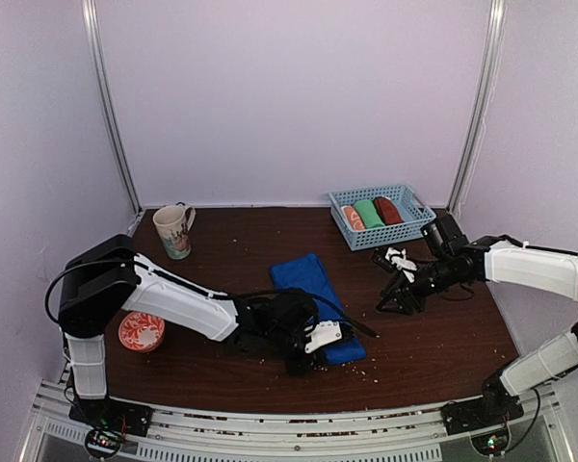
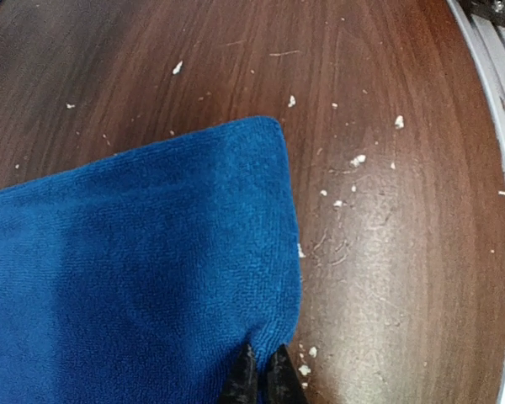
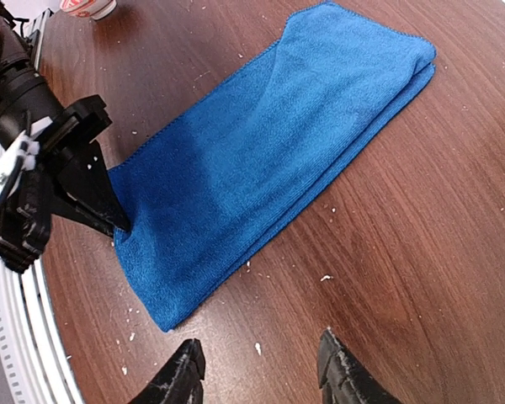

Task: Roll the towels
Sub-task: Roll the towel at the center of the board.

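Observation:
The royal blue towel (image 1: pixel 306 284) lies flat as a long folded rectangle in the middle of the table, running from far to near. My left gripper (image 1: pixel 320 348) is at the towel's near end. In the left wrist view the left gripper (image 2: pixel 263 370) is shut, pinching the edge of the blue towel (image 2: pixel 151 269) near its corner. The right wrist view shows the blue towel (image 3: pixel 269 160) with the left gripper (image 3: pixel 118 223) on its edge. My right gripper (image 3: pixel 259 341) hangs open over bare wood just right of the towel, holding nothing. A rust-brown towel (image 1: pixel 387 210) sits rolled in the basket.
A blue basket (image 1: pixel 419 218) at the back right holds a green roll (image 1: pixel 370 214) and an orange-and-white roll (image 1: pixel 352 218). A mug (image 1: pixel 174 231) stands at the back left. A red bowl (image 1: pixel 141 331) sits by the left arm. White crumbs dot the wood.

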